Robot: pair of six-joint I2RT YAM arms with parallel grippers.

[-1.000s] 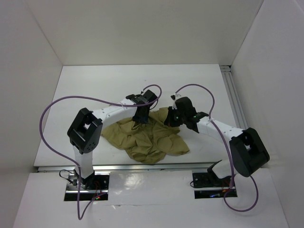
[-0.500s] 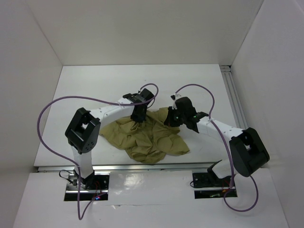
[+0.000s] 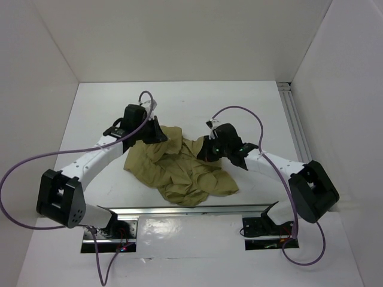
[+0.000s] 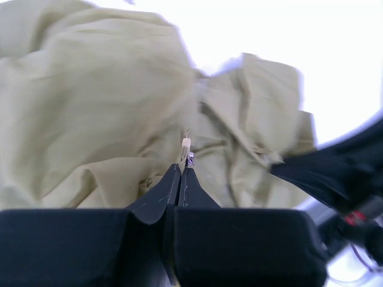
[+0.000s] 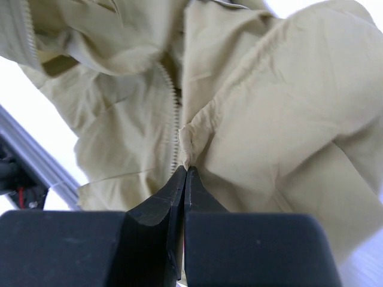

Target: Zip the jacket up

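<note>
Robotics laboratory test cell. Evidence: plain white panel walls enclose a flat white desk on three sides. A silver aluminium rail lines its right edge. Two white-and-black robot arms, trailing loose purple cables, stand on black base plates with exposed wiring.

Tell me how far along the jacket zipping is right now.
Done: both grips look set. The left gripper is shut on what looks like the zipper pull, and the right gripper pinches a cloth fold beside the zipper teeth. In hand: tensioning the jacket between them, I'd guess. To do: the zipping itself; the jacket lies crumpled, and how much of the zipper is closed cannot be told.
</note>
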